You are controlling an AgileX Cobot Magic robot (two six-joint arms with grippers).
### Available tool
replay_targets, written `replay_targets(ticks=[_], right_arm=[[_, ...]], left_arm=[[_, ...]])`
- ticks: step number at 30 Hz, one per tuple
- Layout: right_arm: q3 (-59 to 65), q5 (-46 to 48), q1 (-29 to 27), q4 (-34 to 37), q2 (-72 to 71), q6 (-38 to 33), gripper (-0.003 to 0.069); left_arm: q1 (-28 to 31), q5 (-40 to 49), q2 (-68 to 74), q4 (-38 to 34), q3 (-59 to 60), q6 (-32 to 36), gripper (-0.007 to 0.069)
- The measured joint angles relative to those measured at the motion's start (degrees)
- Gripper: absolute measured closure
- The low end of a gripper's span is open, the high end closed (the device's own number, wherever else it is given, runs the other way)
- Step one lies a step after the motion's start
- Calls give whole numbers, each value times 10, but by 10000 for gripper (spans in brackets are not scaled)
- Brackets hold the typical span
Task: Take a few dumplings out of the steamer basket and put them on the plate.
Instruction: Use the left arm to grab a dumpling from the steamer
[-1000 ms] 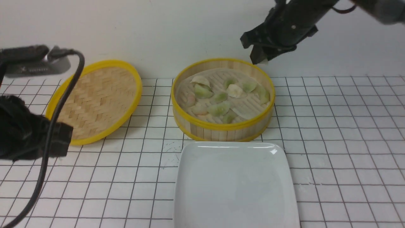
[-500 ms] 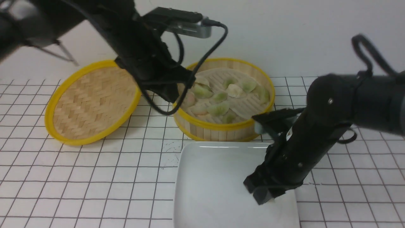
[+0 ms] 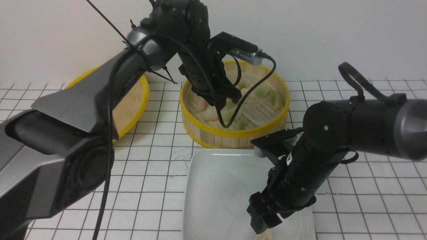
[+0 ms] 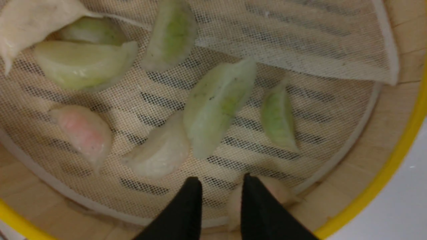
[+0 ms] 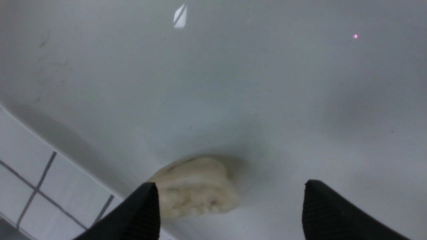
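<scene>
The steamer basket [image 3: 233, 134] stands behind the plate [image 3: 213, 186]. My left gripper [image 3: 228, 100] is down inside the basket. In the left wrist view, the left gripper [image 4: 222, 181] is open by a narrow gap over the liner mesh. A pinkish-cream dumpling [image 4: 280, 191] lies against one finger near the basket wall [image 4: 393, 160]. Green dumplings [image 4: 217, 103], a pink one [image 4: 83, 130] and a cream one [image 4: 160, 150] lie beyond. My right gripper [image 3: 262, 230] is low over the plate's near right part. Its jaws [image 5: 230, 190] are wide open. A cream dumpling [image 5: 196, 186] lies on the plate [image 5: 267, 83] beside one finger.
The flat woven lid [image 3: 133, 100] lies to the left of the basket, partly hidden by my left arm. A folded flap of liner cloth [image 4: 300, 50] covers part of the basket floor. The grid-lined table [image 3: 367, 166] spreads around.
My left arm has swung further over the basket and dropped its gripper inside. My right gripper has moved toward the plate's near edge, and a cream dumpling now lies loose on the plate.
</scene>
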Motion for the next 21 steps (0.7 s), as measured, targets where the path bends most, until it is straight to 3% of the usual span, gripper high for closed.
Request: replay_targets(ticks=[4,9,21], right_arm=[[0,12,0,-11,-15,0,137],[0,12,0,-22,-28,0,137],[0,11,0,-27,-28,0,137]], left_arm=[[-1,-6,25,38,0,3,309],[-1,-28,48,75,0,9,232],[-4,-80,59,88,0,30,218]])
